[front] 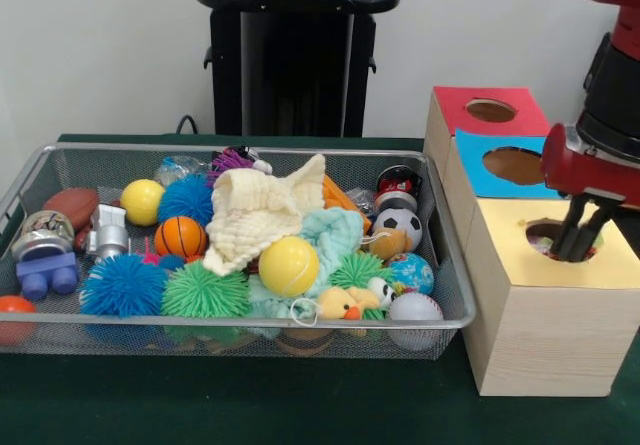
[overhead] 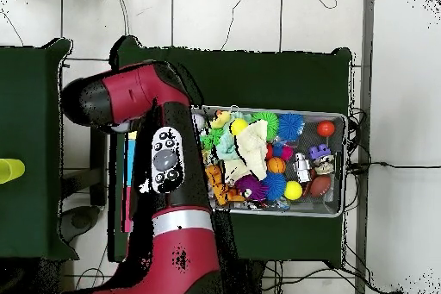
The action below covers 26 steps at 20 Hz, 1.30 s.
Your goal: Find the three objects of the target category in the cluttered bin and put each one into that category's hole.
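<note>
Front view shows the black gripper [front: 577, 233], fingers close together and holding nothing I can see, dipping into the yellow-topped wooden box's hole [front: 548, 237]; the wire mesh bin [front: 452, 265] looks full.

Three boxes with holes: red-topped [front: 489, 111], blue-topped [front: 510, 165], yellow-topped [front: 560, 295]. One wire bin [front: 455, 265], holding two yellow balls [front: 288, 266] [front: 142, 201], two blue spiky balls [front: 123, 285] [front: 187, 198], two green spiky balls [front: 204, 290] [front: 356, 269]. Also one basketball [front: 180, 236], one soccer ball [front: 398, 225], one cream cloth [front: 258, 215], one rubber duck [front: 338, 304].
</note>
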Available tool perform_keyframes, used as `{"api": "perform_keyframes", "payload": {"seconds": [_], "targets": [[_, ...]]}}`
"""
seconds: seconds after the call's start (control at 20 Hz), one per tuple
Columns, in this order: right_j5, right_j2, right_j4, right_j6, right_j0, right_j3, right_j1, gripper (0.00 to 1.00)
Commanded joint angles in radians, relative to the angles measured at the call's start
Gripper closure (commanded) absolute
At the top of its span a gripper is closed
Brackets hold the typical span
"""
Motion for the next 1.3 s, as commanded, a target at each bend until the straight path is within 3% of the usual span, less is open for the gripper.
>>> {"api": "perform_keyframes", "payload": {"seconds": [0.05, 0.4, 0.6, 0.8, 1.15, 1.3], "targets": [[0.232, 0.018, -0.064, -0.197, -0.038, 0.093, 0.099, 1.0], [0.228, 0.051, -0.052, -0.199, -0.057, 0.097, 0.13, 1.0], [0.129, 0.088, -0.047, -0.211, -0.076, 0.112, 0.156, 1.0], [-0.035, 0.144, -0.052, -0.224, -0.098, 0.132, 0.172, 1.0], [-0.346, 0.224, -0.076, -0.194, -0.134, 0.231, 0.122, 1.0], [-0.341, 0.212, -0.082, -0.165, -0.13, 0.262, 0.085, 1.0]]}}
